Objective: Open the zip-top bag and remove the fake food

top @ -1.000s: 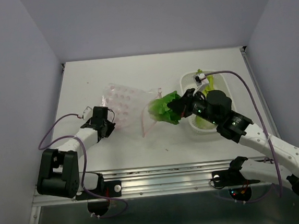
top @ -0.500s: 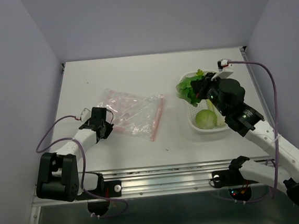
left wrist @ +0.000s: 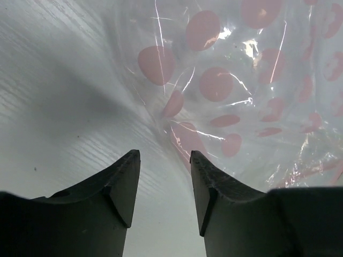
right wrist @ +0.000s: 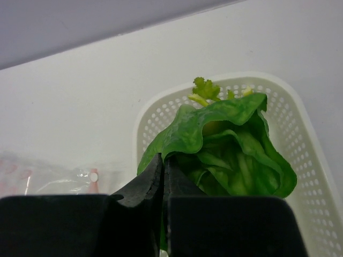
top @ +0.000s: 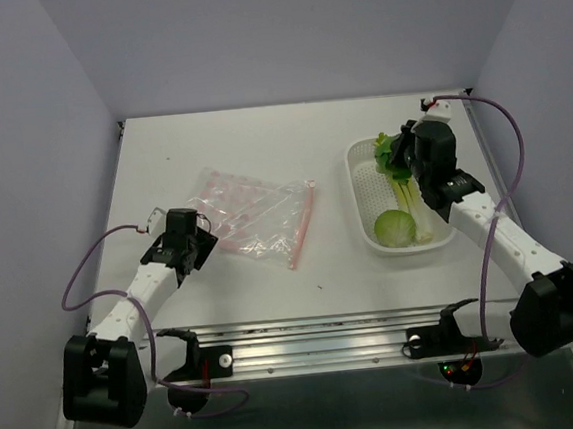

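Note:
The clear zip-top bag with pink dots lies flat on the table, its pink zip strip on the right. My left gripper sits at the bag's near-left corner. In the left wrist view it is open with only table between the fingers, and the bag lies just ahead. My right gripper is shut on a leafy green piece of the fake food, held over the white basket. A round cabbage-like head and a pale stalk lie in the basket.
The perforated basket's rim curves behind the held leaf, with a small frilly green sprig at its far end. Purple cables loop beside both arms. The enclosure walls stand close on the left, right and back.
My right arm carried the leafy piece from the bag's mouth rightward to above the basket. The bag settled flat. My left gripper opened and let go of the bag's corner.

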Controlling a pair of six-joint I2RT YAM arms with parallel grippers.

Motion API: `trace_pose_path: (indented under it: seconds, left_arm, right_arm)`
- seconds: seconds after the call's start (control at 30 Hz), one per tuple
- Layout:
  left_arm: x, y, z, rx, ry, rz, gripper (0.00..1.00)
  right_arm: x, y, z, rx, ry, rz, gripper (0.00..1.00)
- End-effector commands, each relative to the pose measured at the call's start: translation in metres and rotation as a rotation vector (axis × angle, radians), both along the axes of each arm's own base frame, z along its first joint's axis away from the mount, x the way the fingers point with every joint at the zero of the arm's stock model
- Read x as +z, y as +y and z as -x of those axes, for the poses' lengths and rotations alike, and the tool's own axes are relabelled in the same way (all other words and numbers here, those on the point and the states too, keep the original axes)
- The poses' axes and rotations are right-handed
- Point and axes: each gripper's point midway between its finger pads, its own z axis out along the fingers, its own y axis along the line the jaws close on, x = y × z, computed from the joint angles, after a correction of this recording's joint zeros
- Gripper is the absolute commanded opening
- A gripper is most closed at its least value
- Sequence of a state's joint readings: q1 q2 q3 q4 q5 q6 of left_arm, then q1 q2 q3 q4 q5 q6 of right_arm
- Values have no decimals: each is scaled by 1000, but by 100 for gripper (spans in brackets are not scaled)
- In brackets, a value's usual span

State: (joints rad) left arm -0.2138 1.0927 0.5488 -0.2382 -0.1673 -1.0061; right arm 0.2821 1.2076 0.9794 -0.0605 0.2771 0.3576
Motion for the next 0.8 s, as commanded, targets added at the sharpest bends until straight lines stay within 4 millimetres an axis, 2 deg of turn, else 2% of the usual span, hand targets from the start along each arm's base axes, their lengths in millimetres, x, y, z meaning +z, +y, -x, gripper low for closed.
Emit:
trace_pose_path:
  seconds: [0.0, 0.07, 0.17, 0.33, 0.37, 0.47, 0.5, 0.63, 0.77]
  left_arm:
    - [13, 5, 10, -7, -7, -14, 56]
    - [22, 5, 14, -15, -17, -12, 61]
    - [38, 7, 19, -24, -51, -18, 63]
    - [57, 10, 20, -19, -102, -22, 66]
    - [60, 9, 19, -19, -113, -19, 67]
    - [62, 8, 19, -29, -117, -16, 68]
    - [64, 8, 19, -29, -120, -16, 68]
    - [65, 9, 19, -32, -119, -23, 68]
    - [66, 8, 18, -35, -124, -21, 69]
  right_arm:
    - [57, 11, -23, 52, -191, -6, 1]
    - [45, 16, -31, 69, -184, -1, 1]
    - [26, 17, -42, 61, -167, 10, 1]
    - [9, 23, -55, 78, -188, 15, 1]
    - [-3, 24, -54, 83, -167, 18, 1]
    - [-11, 25, -52, 92, -186, 8, 1]
    - [-23, 26, -47, 103, -170, 16, 1]
    - [-41, 26, -37, 122, -160, 11, 1]
    - [-59, 39, -21, 157, -147, 6, 1]
